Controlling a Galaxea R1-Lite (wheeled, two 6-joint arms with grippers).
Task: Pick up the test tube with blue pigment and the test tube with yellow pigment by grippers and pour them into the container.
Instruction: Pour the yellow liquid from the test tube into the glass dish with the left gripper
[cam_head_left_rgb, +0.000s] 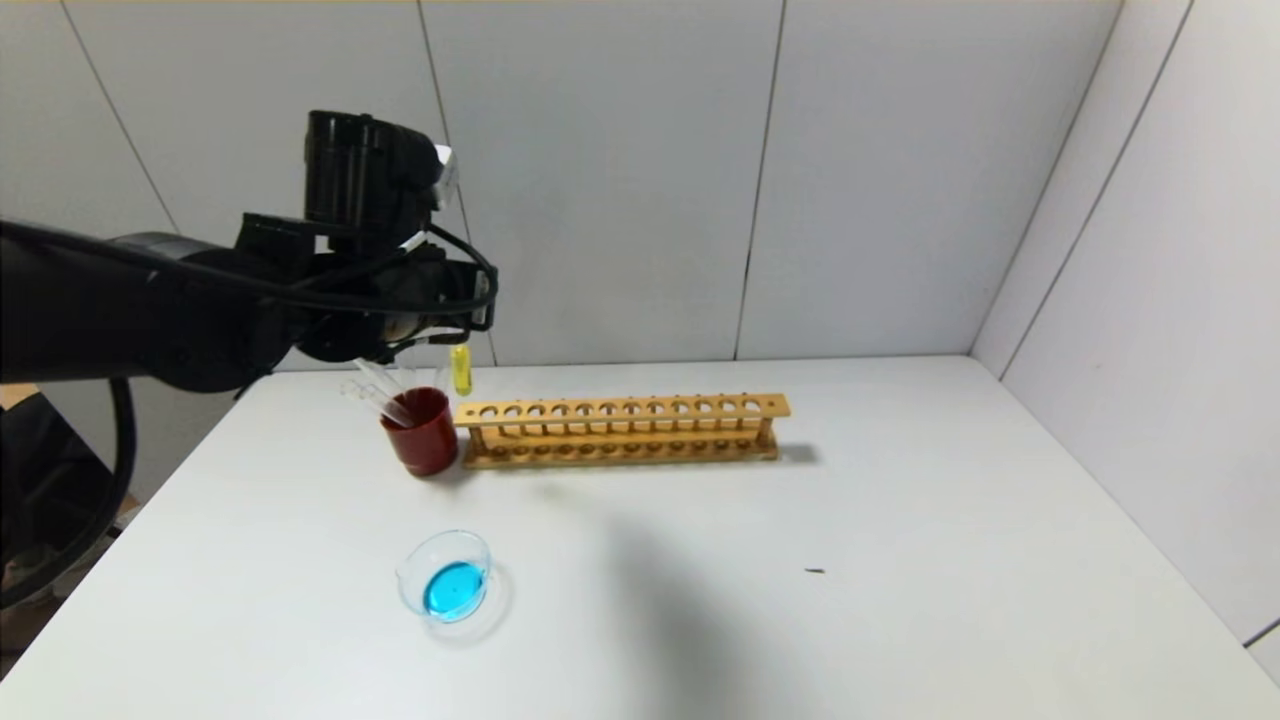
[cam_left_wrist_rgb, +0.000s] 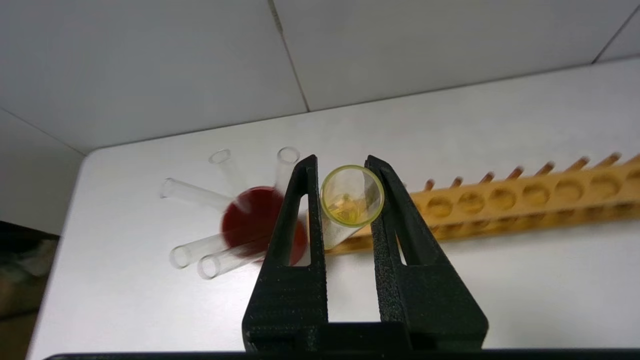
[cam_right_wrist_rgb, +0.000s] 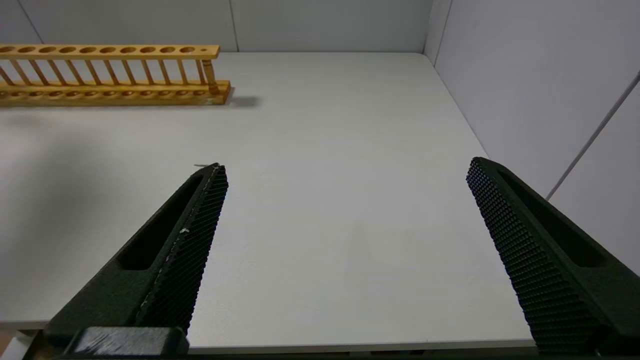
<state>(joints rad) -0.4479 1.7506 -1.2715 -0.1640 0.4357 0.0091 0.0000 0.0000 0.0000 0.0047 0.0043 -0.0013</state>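
My left gripper (cam_left_wrist_rgb: 341, 162) is shut on the test tube with yellow pigment (cam_left_wrist_rgb: 352, 196). It holds the tube upright in the air above the left end of the wooden rack (cam_head_left_rgb: 620, 428); yellow liquid shows in the tube's bottom (cam_head_left_rgb: 460, 369) in the head view. The container (cam_head_left_rgb: 447, 577), a low clear glass dish, stands near the table's front left with blue liquid in it. No tube with blue liquid is in view. My right gripper (cam_right_wrist_rgb: 345, 167) is open and empty over the table's front right part.
A dark red cup (cam_head_left_rgb: 421, 430) with several plain clear tubes (cam_left_wrist_rgb: 192, 193) stands just left of the rack. The rack's holes are empty. Walls close the table at the back and right. A small dark speck (cam_head_left_rgb: 815, 571) lies on the table.
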